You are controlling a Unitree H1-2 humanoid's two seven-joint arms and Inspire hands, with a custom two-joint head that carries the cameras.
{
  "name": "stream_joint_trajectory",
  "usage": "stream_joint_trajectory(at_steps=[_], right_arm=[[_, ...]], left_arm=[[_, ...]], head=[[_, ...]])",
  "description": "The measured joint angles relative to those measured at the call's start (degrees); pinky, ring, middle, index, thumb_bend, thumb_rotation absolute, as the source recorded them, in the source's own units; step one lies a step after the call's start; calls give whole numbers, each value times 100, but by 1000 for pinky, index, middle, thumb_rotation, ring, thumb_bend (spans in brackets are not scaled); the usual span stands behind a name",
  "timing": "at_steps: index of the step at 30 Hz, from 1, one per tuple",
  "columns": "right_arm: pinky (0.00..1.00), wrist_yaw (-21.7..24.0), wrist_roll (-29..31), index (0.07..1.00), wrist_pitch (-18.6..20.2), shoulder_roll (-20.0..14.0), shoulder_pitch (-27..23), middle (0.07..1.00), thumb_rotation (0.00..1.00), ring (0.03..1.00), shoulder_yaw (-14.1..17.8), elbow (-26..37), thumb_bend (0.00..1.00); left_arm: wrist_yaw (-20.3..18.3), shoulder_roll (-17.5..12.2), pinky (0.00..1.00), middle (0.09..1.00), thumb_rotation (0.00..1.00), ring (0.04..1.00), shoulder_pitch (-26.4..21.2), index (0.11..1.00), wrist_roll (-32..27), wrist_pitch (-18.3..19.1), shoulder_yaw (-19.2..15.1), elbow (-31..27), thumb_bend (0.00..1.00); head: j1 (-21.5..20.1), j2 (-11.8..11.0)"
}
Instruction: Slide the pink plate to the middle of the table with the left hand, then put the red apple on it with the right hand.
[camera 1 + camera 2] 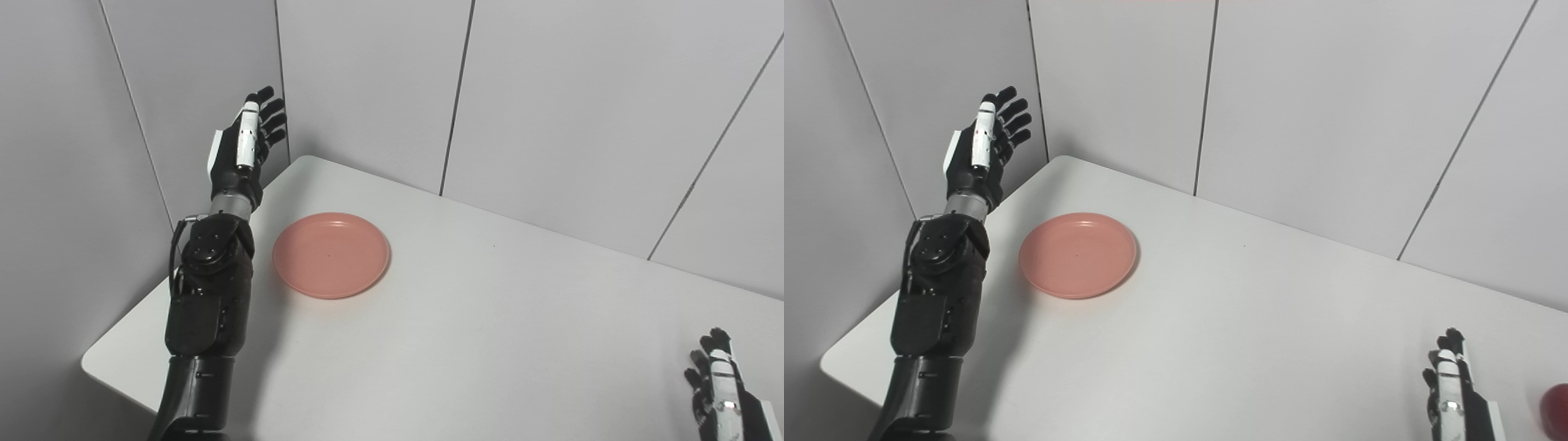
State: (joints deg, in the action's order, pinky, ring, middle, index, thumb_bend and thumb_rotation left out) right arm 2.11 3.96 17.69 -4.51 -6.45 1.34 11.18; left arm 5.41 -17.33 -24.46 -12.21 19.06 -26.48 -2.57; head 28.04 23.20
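The pink plate (pixel 331 255) lies flat on the white table (pixel 465 343), and I will tell where all else is from that plate. It has nothing on it. It sits toward the table's far left part, near the rounded corner where the grey walls (pixel 551 92) meet. The left hand (pixel 245 144) is up in the air to the left of the plate and a bit behind it, close to the wall corner. It is not touching the plate. Its fingers (pixel 269 113) are stretched out and spread apart, pointing up, and it holds nothing. The black left arm (pixel 208 306) comes up along the table's left edge, just beside the plate, and its dark shadow falls on the table between arm and plate. The right hand (pixel 1451 392) is far from the plate, down at the near right part of the table, and only part of it shows at the bottom of the picture. Its fingers point up and look fairly straight, and it holds nothing. The red apple (pixel 1554 409) is even farther from the plate, just to the right of the right hand, at the very edge of the right eye view. Only a small piece of it shows. The apple and the right hand are near each other but not touching.
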Motion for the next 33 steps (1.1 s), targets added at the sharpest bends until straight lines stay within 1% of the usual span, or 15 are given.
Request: stream_joint_trajectory(at_steps=[4, 10, 13, 17, 22, 28, 33], right_arm=[[1000, 0, -5, 1000, 1, 1, 0, 1000, 1000, 1000, 2, 2, 0], [1000, -2, -14, 1000, 20, 7, 0, 1000, 1000, 1000, 5, 130, 0], [1000, -3, -8, 1000, 129, 15, 0, 1000, 1000, 1000, 6, 156, 0], [1000, 0, -10, 1000, 221, 6, 0, 1000, 1000, 1000, 6, 158, 0], [1000, -2, -31, 1000, 227, 6, 0, 1000, 1000, 1000, 8, 171, 0], [1000, -16, -57, 1000, 239, -1, 0, 1000, 1000, 1000, 14, 182, 1], [1000, -130, -295, 1000, 469, 5, 29, 1000, 1000, 1000, 5, 357, 28]], left_arm=[[-17, -110, 857, 852, 1000, 856, 10, 822, -104, -68, -91, 280, 324], [-26, -244, 858, 849, 1000, 851, 58, 818, -243, -338, -241, 678, 325], [-24, -269, 853, 845, 1000, 849, 78, 814, -251, -484, -267, 852, 320], [-24, -308, 862, 848, 1000, 852, 106, 819, -259, -541, -277, 1072, 316], [-24, -320, 866, 850, 1000, 857, 166, 826, -304, -654, -260, 1192, 318], [-25, -341, 853, 848, 1000, 848, 192, 831, -369, -678, -257, 1365, 300], [-27, -340, 857, 849, 1000, 849, 197, 825, -428, -778, -252, 1580, 305]], head=[[26, 0], [70, 9], [88, 18], [105, 26], [158, 44], [211, 70], [246, 88]])
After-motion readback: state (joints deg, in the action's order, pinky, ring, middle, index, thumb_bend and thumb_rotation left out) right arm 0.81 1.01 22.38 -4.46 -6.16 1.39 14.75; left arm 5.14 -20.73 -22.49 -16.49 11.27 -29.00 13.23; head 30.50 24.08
